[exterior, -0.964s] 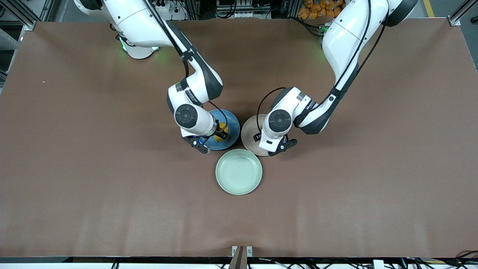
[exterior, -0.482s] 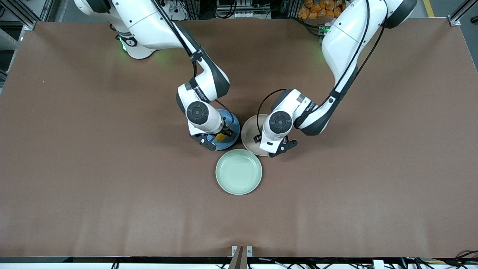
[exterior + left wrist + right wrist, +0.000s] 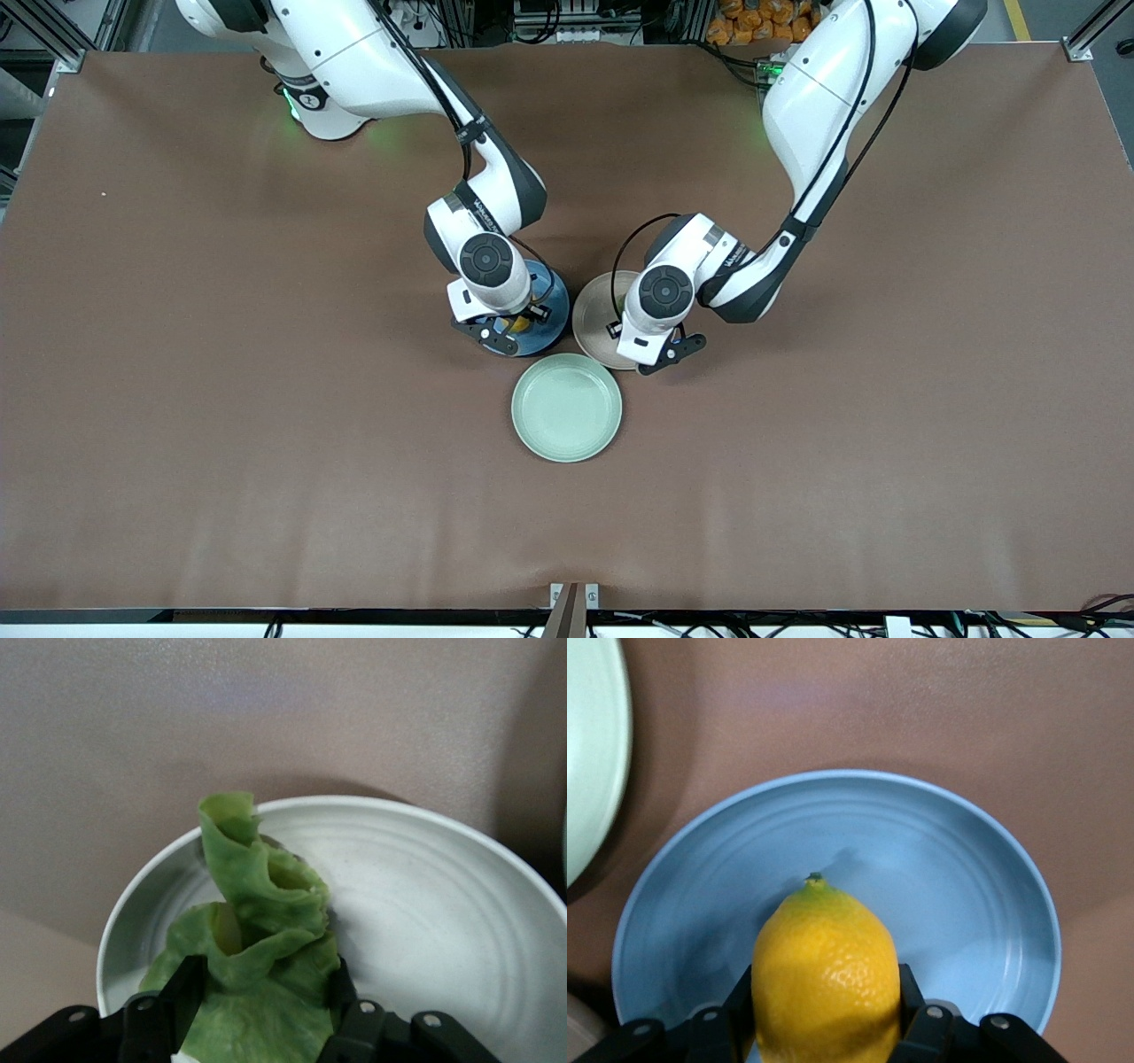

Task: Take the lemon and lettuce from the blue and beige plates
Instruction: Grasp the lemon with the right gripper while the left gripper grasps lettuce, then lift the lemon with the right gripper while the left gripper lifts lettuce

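Front view: near the middle of the table (image 3: 177,399), the right pincer (image 3: 511,324) is down over the blue plate (image 3: 551,321) and the left pincer (image 3: 645,347) over the beige plate (image 3: 592,321). The two plates sit side by side, with a green plate (image 3: 567,408) just beside them, toward the table edge nearest the camera. Both arms hide most of what they grip here.

Left wrist view: the left pincer (image 3: 266,1014) is closing on the lettuce (image 3: 252,939), fingers at its folds, over the rim of the beige plate (image 3: 443,895).

Right wrist view: the right pincer (image 3: 824,1014) is pinching the lemon (image 3: 824,970) at its sides, over the blue plate (image 3: 957,895).

The right grasp looks made, but the left pincer is still closing. Next, each arm should rise straight up, keeping a steady squeeze so the round lemon cannot slip and the soft leaf does not tear.
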Available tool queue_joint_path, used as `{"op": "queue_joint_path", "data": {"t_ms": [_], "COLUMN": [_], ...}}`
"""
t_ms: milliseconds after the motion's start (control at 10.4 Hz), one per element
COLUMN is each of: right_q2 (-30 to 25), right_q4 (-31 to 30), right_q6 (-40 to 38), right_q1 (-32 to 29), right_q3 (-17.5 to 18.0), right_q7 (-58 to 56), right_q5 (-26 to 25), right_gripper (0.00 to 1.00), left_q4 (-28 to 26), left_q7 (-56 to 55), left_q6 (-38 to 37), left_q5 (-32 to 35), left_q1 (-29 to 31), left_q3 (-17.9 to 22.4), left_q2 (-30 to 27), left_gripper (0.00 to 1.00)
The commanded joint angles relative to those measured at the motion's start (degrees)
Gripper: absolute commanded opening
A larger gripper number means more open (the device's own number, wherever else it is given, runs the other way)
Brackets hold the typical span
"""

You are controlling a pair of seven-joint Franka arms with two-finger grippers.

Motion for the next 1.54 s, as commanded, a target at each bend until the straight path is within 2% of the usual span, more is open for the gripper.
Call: {"op": "queue_joint_path", "data": {"t_ms": [0, 289, 868, 1447], "right_q2": [-0.91, -3.63, -10.22, -12.43], "right_q4": [-0.49, -0.23, 0.12, -0.4], "right_q6": [0.5, -0.28, -13.36, -22.52], "right_q1": [-0.04, -1.7, -11.72, -24.64], "right_q3": [-0.34, -0.43, -0.43, -0.52], "right_q7": [-0.1, -0.62, -16.76, -36.37], "right_q5": [-1.11, -1.02, -0.76, -1.02], "right_gripper": [0.0, 0.0, 0.0, 0.0], "left_q4": [0.58, 0.58, 1.55, 4.54], "left_q7": [-1.36, -1.36, -3.19, -4.79], "left_q6": [0.47, 0.47, -0.4, -11.64], "left_q5": [1.8, 1.8, 1.09, -0.14], "left_q1": [-0.44, -0.44, 0.09, 0.62], "left_q3": [0.29, 0.29, 0.2, 0.02], "left_q2": [0.12, 0.12, -3.29, -11.99], "left_gripper": [0.39, 0.0, 0.0, 0.0]}}
